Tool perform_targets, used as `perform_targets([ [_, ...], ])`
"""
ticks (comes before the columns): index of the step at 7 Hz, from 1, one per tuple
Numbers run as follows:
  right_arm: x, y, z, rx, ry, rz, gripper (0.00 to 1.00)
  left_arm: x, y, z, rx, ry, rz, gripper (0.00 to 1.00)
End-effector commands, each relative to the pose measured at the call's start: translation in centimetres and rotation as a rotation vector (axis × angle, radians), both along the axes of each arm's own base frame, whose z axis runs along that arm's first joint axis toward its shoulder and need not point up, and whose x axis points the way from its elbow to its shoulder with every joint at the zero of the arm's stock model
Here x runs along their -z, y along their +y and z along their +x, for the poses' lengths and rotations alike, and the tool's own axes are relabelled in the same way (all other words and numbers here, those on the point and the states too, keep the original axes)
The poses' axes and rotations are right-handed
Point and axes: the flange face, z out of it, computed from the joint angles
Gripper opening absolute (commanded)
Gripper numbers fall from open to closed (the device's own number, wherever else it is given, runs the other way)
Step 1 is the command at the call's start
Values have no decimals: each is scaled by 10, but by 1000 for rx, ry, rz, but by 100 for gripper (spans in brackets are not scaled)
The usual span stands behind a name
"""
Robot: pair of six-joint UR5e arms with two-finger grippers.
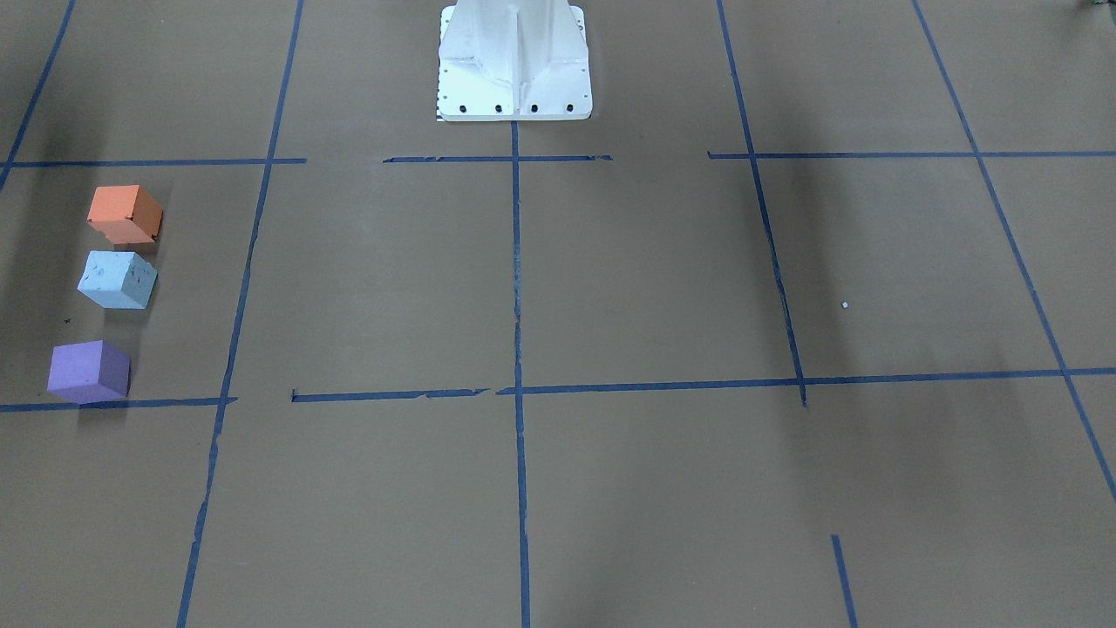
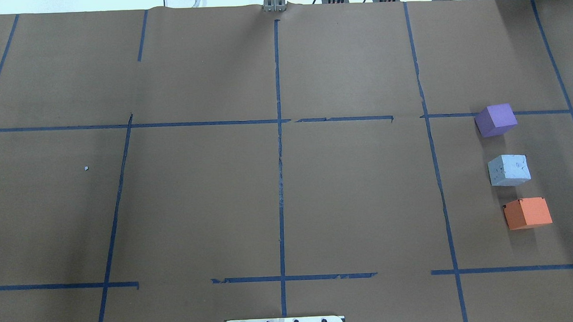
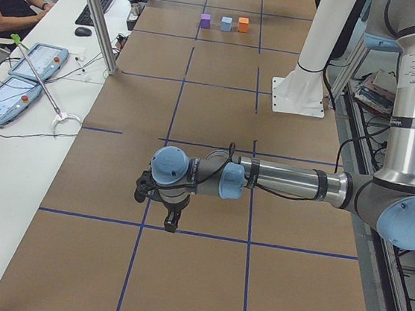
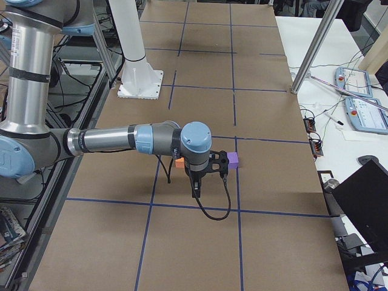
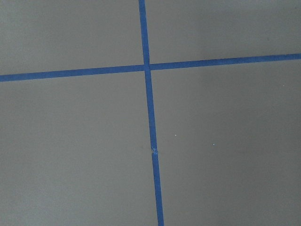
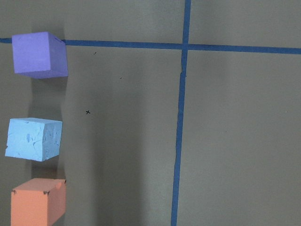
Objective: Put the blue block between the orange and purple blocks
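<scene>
Sitting between orange block (image 2: 527, 213) and purple block (image 2: 495, 120) is blue block (image 2: 509, 170).

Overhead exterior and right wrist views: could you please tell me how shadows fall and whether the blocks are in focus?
Overhead exterior: even light, a faint soft shadow band on the left of the table, background above the far edge washed out white; blue block, purple block and orange block sharp. Right wrist: all three crisp, soft shadows to their right.
</scene>
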Motion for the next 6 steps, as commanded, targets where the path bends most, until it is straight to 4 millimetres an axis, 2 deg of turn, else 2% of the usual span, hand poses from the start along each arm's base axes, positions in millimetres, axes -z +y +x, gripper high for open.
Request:
perform_targets([
  [1,0,-2,0,-3,-3,-1,100,13,-8,0,1,-1,26,100],
  [2,-3,-3,0,-3,-1,-5,100,22,-14,-1,0,-1,47,100],
  [4,-4,-3,0,-4,0,-7,100,39,-13,0,-2,-3,77,100],
  [6,-3,-3,0,-6,-1,-6,100,45,-14,0,-1,-3,89,100],
])
